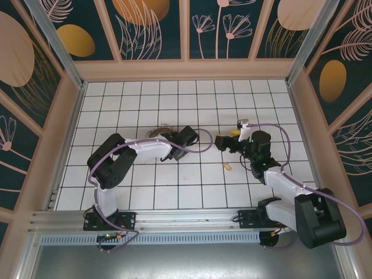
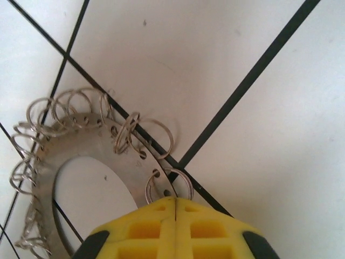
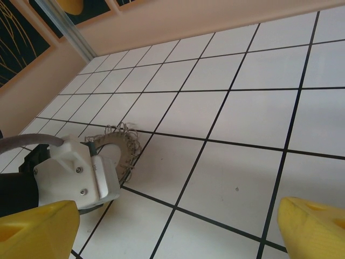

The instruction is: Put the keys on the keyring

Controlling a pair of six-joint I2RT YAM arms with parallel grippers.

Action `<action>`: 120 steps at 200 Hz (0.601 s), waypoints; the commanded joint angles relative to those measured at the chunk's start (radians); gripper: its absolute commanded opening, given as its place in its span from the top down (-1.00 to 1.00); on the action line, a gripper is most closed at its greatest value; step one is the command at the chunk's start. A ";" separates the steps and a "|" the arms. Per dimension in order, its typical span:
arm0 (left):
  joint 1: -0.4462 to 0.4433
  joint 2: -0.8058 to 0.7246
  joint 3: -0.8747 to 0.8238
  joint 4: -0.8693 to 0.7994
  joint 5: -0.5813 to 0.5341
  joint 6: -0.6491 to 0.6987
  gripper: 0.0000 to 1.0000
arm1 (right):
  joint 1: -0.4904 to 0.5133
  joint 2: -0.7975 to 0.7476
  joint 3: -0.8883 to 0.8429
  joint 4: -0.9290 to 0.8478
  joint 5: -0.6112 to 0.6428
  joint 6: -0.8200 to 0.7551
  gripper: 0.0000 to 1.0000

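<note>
My left gripper (image 2: pixel 175 211) has its yellow fingers (image 2: pixel 145 229) clenched flat together, tips right at the rim of the keyring (image 2: pixel 75 137), where one small silvery loop (image 2: pixel 168 186) runs in under them. I cannot tell whether any metal is actually caught between the pads or whether they are only pressed together over it. The ring lies flat on the white tiled floor (image 2: pixel 259 140), its wide hole showing bare tile, its edge fringed with more loops.

My right gripper (image 3: pixel 172 234) is spread wide, with nothing between the fingertips (image 3: pixel 315 229), hanging above open tile and facing across towards the ring (image 3: pixel 116 143) and the left wrist's white housing (image 3: pixel 81 172).

From above, the keys (image 1: pixel 228 166) are one tiny tan piece lying loose on the floor near my right arm, well apart from the ring (image 1: pixel 156 129) by my left arm.

I judge the task barely begun: the ring is perhaps secured, the key not picked up, nothing threaded.
</note>
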 commanded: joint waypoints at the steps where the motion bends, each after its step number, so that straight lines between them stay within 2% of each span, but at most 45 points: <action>1: 0.004 -0.021 0.040 -0.025 0.060 -0.023 1.00 | -0.010 -0.023 -0.017 0.019 -0.013 0.009 -0.89; 50: 0.031 -0.169 0.072 -0.052 0.280 -0.100 1.00 | -0.016 -0.031 -0.020 0.020 -0.020 0.016 -0.89; 86: 0.093 -0.250 0.057 -0.073 0.299 -0.173 1.00 | -0.017 -0.026 -0.021 0.026 -0.030 0.021 -0.89; 102: 0.134 -0.258 0.038 -0.078 0.301 -0.240 0.83 | -0.017 -0.026 -0.022 0.023 -0.030 0.021 -0.89; 120: 0.186 -0.272 -0.003 -0.074 0.358 -0.326 0.77 | -0.017 -0.028 -0.022 0.022 -0.031 0.025 -0.89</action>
